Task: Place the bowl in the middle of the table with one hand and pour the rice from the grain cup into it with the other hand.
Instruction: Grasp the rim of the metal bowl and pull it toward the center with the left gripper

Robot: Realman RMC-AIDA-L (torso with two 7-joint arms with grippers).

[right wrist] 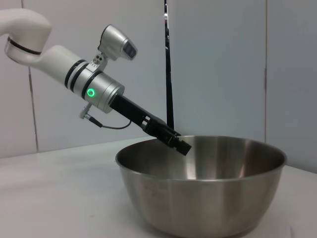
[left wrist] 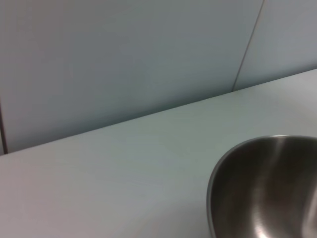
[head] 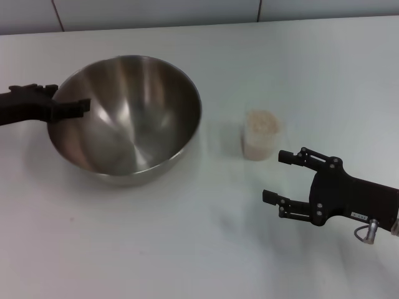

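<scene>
The steel bowl (head: 137,118) sits left of the middle of the white table (head: 187,249). My left gripper (head: 72,107) is open astride the bowl's left rim, with one finger reaching inside. The bowl also shows in the left wrist view (left wrist: 267,188) and in the right wrist view (right wrist: 198,198), where the left gripper (right wrist: 176,141) rests on its far rim. The clear grain cup (head: 260,134), full of pale rice (head: 260,123), stands upright to the right of the bowl. My right gripper (head: 277,176) is open and empty, just in front and to the right of the cup, apart from it.
A grey panelled wall (head: 156,12) runs along the table's far edge. Bare tabletop lies in front of the bowl and between the bowl and the cup.
</scene>
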